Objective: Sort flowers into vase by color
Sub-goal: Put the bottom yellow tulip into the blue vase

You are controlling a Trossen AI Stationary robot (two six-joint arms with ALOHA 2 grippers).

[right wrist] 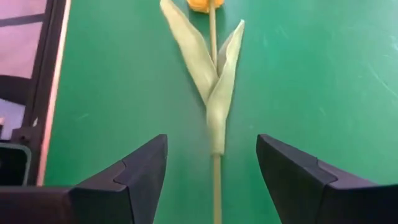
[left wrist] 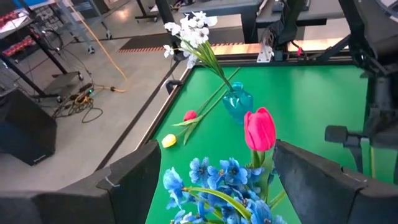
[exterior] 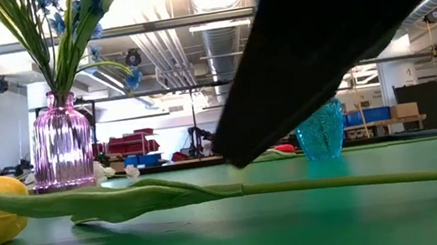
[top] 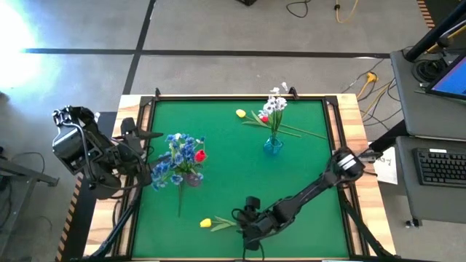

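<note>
A yellow tulip (top: 206,223) lies flat on the green mat near the front edge; its stem (right wrist: 216,174) runs between the open fingers of my right gripper (right wrist: 212,177), which stand on either side without touching it. A pink glass vase (exterior: 61,147) holds blue flowers (top: 175,156) and a red tulip (left wrist: 259,129). A blue vase (top: 273,145) holds white flowers (top: 277,102). Another yellow tulip (top: 241,113) and a red tulip (top: 263,118) lie on the mat at the far side. My left gripper (left wrist: 214,180) is open beside the pink vase, toward the table's left edge.
The mat's black frame (top: 240,97) borders the work area. Free mat lies between the two vases and to the right of the blue vase. A desk with a keyboard (top: 443,166) stands off the table's right side.
</note>
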